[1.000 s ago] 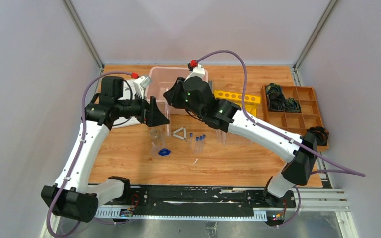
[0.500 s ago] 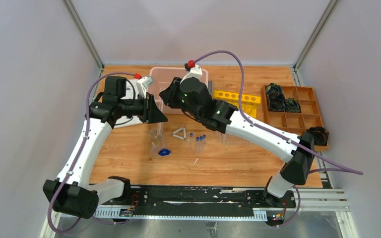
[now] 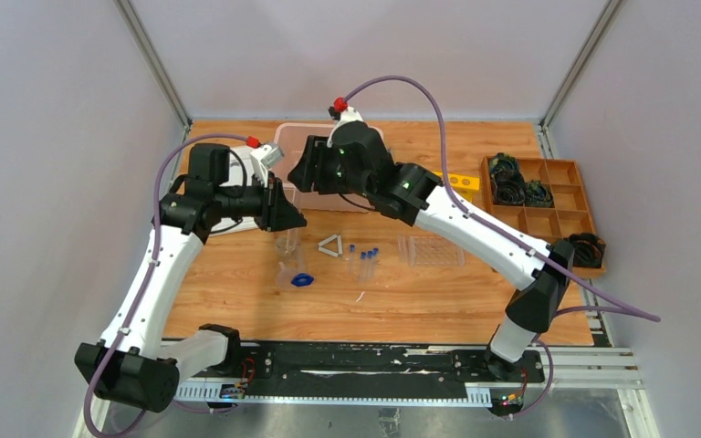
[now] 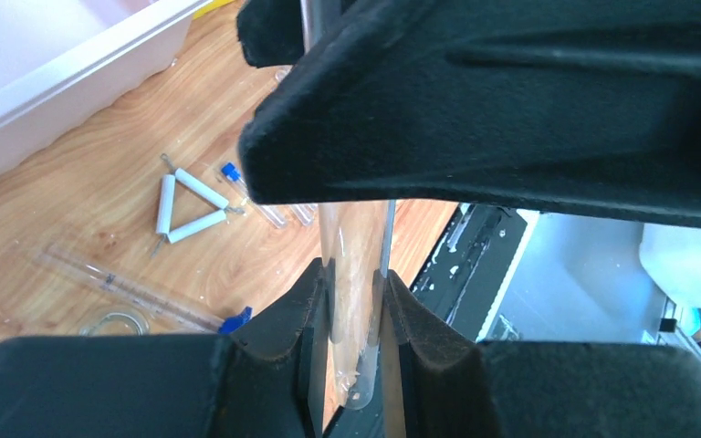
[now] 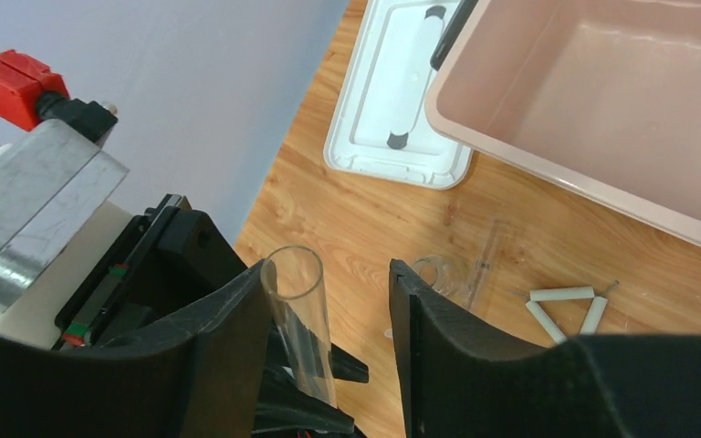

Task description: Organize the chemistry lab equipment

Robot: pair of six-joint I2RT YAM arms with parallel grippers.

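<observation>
Left claw clamps clear tube — right claw open around it.

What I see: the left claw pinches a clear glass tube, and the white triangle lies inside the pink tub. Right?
Not quite. The left claw does pinch the clear glass tube, but the white triangle lies on the wooden table, outside the pink tub, as the top view shows.

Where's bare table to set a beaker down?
Free: the near strip between blue piece and base rail; the far edge behind the yellow rack. Crowded: the middle, where triangle, tubes, beakers and clear rack sit close together.
</observation>
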